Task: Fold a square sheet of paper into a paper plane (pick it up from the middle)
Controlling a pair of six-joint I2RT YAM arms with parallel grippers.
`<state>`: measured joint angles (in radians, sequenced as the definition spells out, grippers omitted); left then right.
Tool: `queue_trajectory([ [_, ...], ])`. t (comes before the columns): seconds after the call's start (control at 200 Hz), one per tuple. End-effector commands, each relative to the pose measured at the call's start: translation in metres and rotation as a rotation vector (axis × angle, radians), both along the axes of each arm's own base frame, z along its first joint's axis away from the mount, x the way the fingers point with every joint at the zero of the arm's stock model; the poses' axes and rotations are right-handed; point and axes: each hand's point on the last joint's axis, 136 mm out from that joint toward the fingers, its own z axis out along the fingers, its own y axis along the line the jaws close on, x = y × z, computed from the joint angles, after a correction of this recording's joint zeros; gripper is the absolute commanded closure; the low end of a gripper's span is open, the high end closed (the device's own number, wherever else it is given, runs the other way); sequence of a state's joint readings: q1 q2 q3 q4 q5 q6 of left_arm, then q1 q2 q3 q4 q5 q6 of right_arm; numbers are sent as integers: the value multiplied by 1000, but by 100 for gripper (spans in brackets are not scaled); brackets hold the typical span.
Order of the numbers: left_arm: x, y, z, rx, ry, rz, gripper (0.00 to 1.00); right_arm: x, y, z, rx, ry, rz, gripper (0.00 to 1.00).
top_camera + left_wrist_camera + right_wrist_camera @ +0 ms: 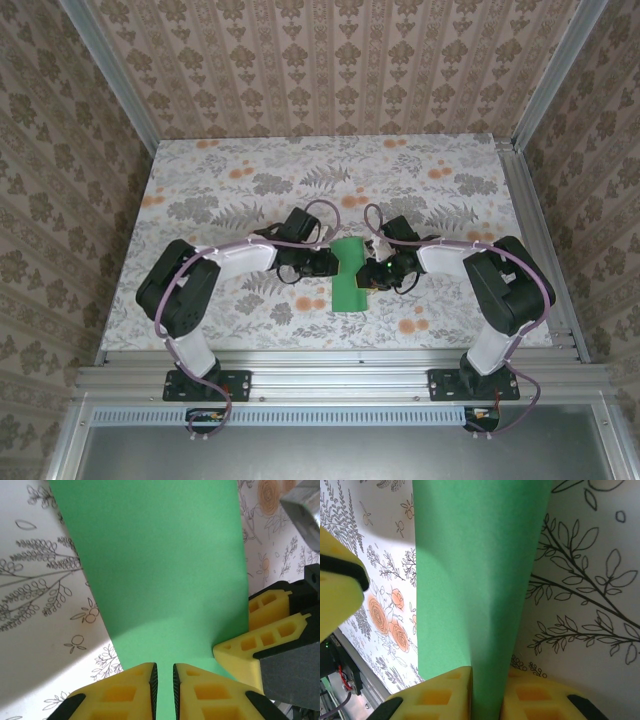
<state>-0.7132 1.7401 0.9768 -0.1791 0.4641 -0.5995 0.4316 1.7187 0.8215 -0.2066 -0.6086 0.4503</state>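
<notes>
Square sheet of paper (349, 288) is mid-counter (250, 180) between the 2 arms, pinched in at its waist and wider at the near end. Left fingers (150, 680) are almost shut, with a thin sliver of green in the narrow slit between them. Right fingers (462, 682) are clamped on a thicker gathered band of the sheet. Both grippers sit just beside each other. Risks, as I judge them: the 2 arms pulling in different directions could tear or crumple the thin paper. The left hold looks shallow, so the edge could slip out. An uneven pull would skew the centre crease. The yellow fingers could also bump, being this close.
</notes>
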Motion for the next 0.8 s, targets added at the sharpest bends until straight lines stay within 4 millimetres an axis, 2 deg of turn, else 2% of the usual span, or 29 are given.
queue_trajectory([
  [0.0,-6,0,8,-11,-3,9,82,-6,0,-3,14,27,14,79],
  [0.45,-27,-9,-3,-2,30,-17,85,-6,-1,-5,8,38,7,80],
  [0.795,-43,-7,-18,37,64,-34,86,-6,-2,-6,0,36,4,80],
])
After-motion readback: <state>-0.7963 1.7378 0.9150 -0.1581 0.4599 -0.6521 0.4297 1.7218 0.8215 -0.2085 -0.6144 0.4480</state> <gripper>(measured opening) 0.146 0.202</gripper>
